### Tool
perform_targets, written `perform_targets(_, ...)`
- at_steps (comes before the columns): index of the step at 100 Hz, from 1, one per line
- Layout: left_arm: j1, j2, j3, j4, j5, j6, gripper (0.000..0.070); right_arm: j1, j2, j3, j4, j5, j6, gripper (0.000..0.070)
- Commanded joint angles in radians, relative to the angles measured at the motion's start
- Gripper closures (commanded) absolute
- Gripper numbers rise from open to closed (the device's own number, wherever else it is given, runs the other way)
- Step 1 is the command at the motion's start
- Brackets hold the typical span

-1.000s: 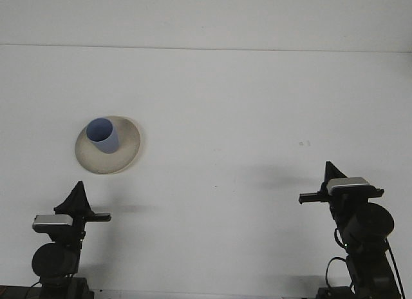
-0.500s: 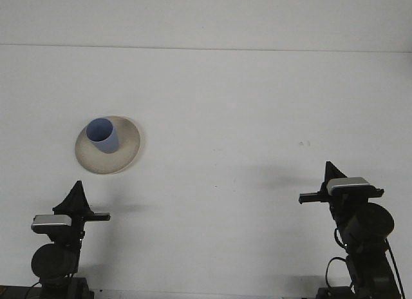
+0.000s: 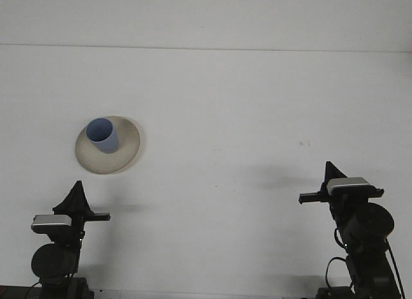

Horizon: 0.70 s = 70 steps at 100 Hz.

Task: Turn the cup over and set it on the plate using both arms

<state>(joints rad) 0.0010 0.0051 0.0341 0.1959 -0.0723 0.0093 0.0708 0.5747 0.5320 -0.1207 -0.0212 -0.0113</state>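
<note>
A blue cup (image 3: pixel 103 136) stands upright, mouth up, on the left part of a beige plate (image 3: pixel 127 151) at the table's left. My left gripper (image 3: pixel 78 186) sits low at the near left edge, below the plate and well apart from it, shut into a single point and holding nothing. Far from the cup, at the near right, my right gripper (image 3: pixel 329 167) is also shut and holds nothing.
The white table (image 3: pixel 232 112) runs back to a wall line at the top. A few small dark specks (image 3: pixel 304 143) mark the surface at the right. Both arm bases stand at the bottom edge.
The left arm has not moved. The cup, the plate and the right arm have not moved.
</note>
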Motion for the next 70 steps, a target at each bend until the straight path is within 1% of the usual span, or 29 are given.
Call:
perform_targets(1, 0.002, -0.002, -0.020, 0.015, 0.005, 0.000, 0.0689, 0.002, 0.002, 0.003, 0.016, 0.003, -0.005, 0.0694)
perform_targets(47, 0.002, -0.002, -0.020, 0.014, 0.005, 0.000, 0.0689, 0.002, 0.000, 0.002, 0.011, 0.003, -0.005, 0.0694)
perform_targets(70, 0.002, -0.002, -0.020, 0.014, 0.005, 0.000, 0.0689, 0.000, -0.069, -0.006, 0.016, 0.015, -0.005, 0.0694)
